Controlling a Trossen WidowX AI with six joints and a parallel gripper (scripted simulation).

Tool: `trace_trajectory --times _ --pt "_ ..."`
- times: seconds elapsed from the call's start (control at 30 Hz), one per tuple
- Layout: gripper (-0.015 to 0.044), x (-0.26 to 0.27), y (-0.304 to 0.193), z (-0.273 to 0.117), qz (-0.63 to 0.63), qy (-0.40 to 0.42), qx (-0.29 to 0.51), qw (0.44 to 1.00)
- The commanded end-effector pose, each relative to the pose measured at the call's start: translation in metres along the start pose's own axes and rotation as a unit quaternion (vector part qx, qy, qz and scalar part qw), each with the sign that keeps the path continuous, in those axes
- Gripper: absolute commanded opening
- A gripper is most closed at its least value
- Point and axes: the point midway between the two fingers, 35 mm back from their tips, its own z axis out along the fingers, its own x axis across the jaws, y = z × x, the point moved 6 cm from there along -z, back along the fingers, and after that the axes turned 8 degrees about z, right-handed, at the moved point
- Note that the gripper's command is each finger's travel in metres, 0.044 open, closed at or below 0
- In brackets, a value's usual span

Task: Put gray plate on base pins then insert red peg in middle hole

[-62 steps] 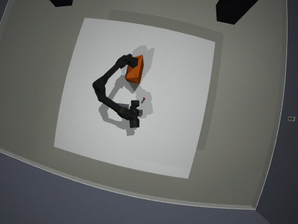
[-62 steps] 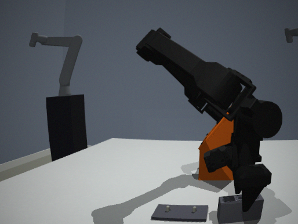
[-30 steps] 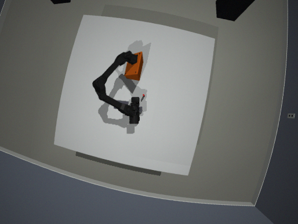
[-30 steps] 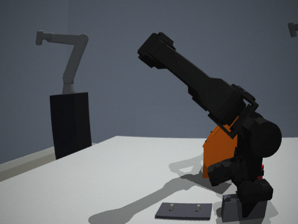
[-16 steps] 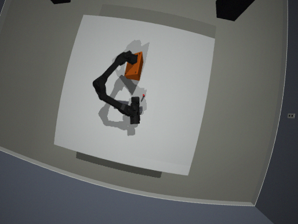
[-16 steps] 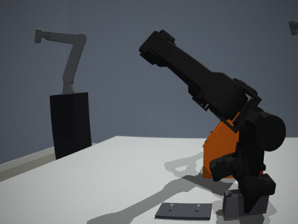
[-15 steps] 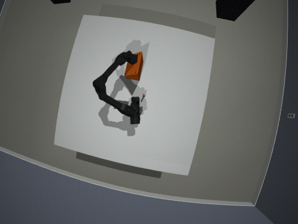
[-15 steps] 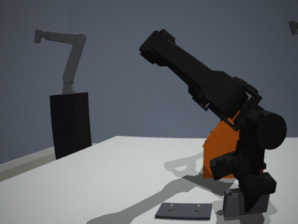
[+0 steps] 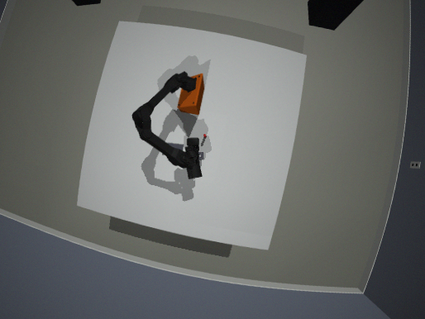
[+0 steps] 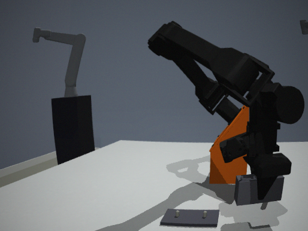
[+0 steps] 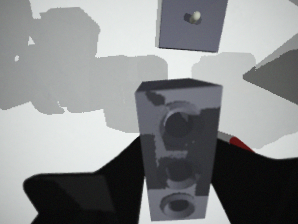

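My gripper (image 10: 261, 195) (image 11: 168, 135) is shut on the gray plate (image 9: 201, 155) (image 10: 245, 191) (image 11: 182, 147), one finger on each long side. The plate is held above the table, its three holes in a row facing the wrist camera. The dark gray base (image 9: 174, 145) (image 10: 192, 219) (image 11: 175, 35) lies flat on the table, apart from the plate. Its two pale pins (image 10: 177, 213) (image 10: 205, 214) stand bare; one pin (image 11: 196, 16) shows in the wrist view. The red peg (image 9: 204, 135) (image 11: 242, 144) is near the gripper, partly hidden by a finger in the wrist view.
The orange arm mount (image 9: 193, 95) (image 10: 225, 167) stands on the white table (image 9: 248, 124) (image 10: 135, 167), behind the plate in the exterior view. Another arm on a black pedestal (image 10: 73, 128) stands beyond the table. Arm shadows cross the table around the base and plate.
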Motion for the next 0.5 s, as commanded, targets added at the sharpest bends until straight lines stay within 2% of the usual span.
trace_trajectory --times 0.0,0.47 --pt "0.0 0.001 0.001 -0.014 0.006 0.003 0.003 1.0" --pt "0.0 -0.004 0.0 -0.059 0.006 0.002 0.002 1.0"
